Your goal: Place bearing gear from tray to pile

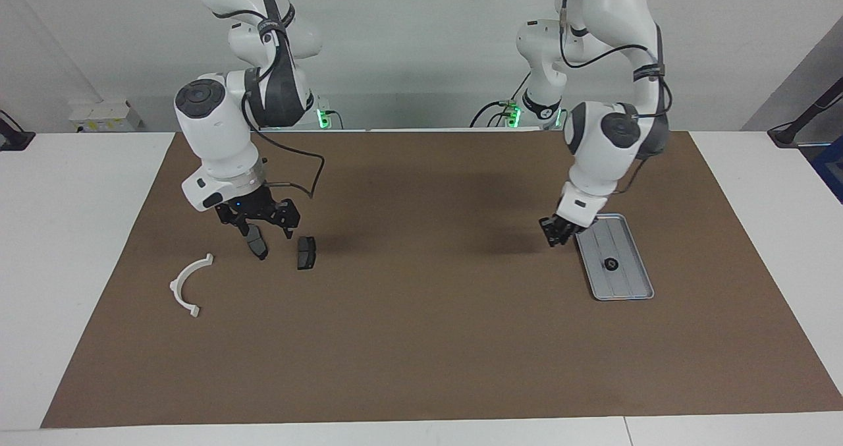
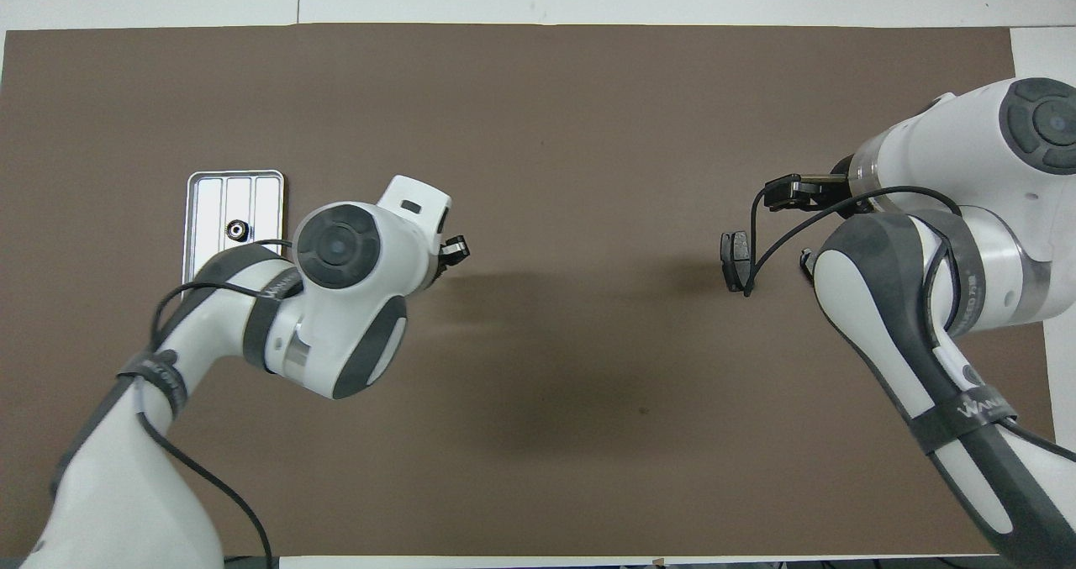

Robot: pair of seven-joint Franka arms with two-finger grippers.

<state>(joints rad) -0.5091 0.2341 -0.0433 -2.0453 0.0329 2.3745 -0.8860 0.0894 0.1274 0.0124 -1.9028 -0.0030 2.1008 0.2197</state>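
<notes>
Facing view: bearing gear [image 1: 610, 264] beside left end effector [image 1: 557, 233]

White table [image 1: 79, 248], brown mat [image 1: 421, 314] covering most of it. On mat: metal tray [image 1: 629, 284] toward left arm's end; white curved bracket [image 1: 188, 286] and dark brake pad [image 1: 305, 253] toward right arm's end.

A brown mat [image 1: 421, 340] covers most of the white table [image 1: 72, 235], with a grey wall [image 1: 421, 44] at the robots' end.
</notes>
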